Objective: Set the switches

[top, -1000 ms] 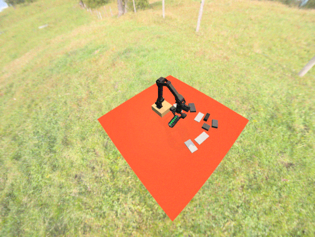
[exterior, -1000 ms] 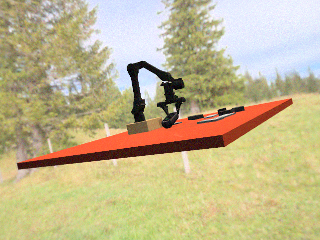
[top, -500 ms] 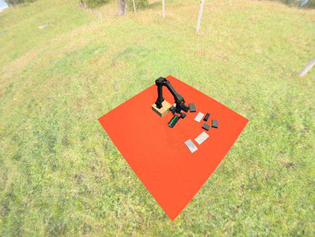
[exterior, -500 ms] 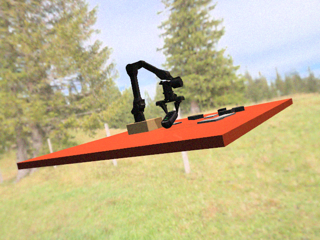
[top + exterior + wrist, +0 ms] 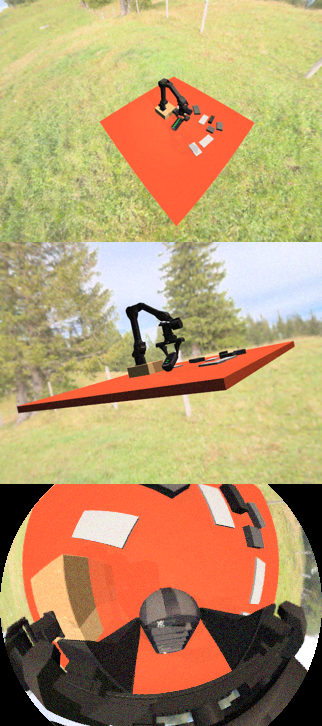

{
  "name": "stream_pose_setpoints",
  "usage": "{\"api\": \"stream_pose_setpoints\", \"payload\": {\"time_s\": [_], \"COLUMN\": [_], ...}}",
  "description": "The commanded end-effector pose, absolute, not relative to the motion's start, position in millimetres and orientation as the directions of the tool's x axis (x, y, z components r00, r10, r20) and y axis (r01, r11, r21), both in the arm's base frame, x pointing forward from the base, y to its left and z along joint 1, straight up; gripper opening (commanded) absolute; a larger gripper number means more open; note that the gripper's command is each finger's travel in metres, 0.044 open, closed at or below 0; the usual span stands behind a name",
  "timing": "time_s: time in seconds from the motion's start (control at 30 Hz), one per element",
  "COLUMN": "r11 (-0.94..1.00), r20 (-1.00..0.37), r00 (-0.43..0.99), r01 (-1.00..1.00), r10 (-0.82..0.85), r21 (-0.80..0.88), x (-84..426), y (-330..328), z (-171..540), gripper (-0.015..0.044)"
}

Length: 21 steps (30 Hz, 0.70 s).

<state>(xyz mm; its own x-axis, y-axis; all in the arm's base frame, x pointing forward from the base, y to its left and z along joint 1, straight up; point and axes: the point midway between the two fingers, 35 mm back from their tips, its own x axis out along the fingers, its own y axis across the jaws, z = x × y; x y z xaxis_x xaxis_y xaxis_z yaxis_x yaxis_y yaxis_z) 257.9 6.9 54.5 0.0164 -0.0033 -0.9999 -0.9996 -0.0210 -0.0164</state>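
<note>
The dark grey controller unit (image 5: 175,122) (image 5: 169,363) (image 5: 170,635) is held tilted above the red bench (image 5: 166,169) (image 5: 117,387) (image 5: 175,681). Its switch face shows in the top and exterior views, with several green ends visible; in the wrist view the switches are seen at a steep angle and their numbers cannot be read. My gripper (image 5: 180,118) (image 5: 172,353) (image 5: 169,616) is shut on the unit, one finger on each side. The underside label is hidden in all views. Individual switch settings are too small to tell.
The wooden block (image 5: 161,112) (image 5: 138,371) (image 5: 47,591) under the arm's base is close to the unit. Dark modules (image 5: 196,109) (image 5: 219,126) and pale flat plates (image 5: 203,119) (image 5: 206,140) (image 5: 105,528) lie on the bench. Another pale plate (image 5: 194,149) lies nearby.
</note>
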Motion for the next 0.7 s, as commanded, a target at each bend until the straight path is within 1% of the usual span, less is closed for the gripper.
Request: {"api": "stream_pose_setpoints", "payload": {"time_s": [0.0,0.67], "r11": [-0.018,-0.018], "r20": [-1.000,-0.999], "r00": [0.021,0.021], "r01": [-1.000,-1.000], "r10": [-0.003,0.036], "r21": [-0.021,-0.021], "x": [259,259], "y": [1,-12], "z": [58,68], "gripper": [0.0335,0.0335]}}
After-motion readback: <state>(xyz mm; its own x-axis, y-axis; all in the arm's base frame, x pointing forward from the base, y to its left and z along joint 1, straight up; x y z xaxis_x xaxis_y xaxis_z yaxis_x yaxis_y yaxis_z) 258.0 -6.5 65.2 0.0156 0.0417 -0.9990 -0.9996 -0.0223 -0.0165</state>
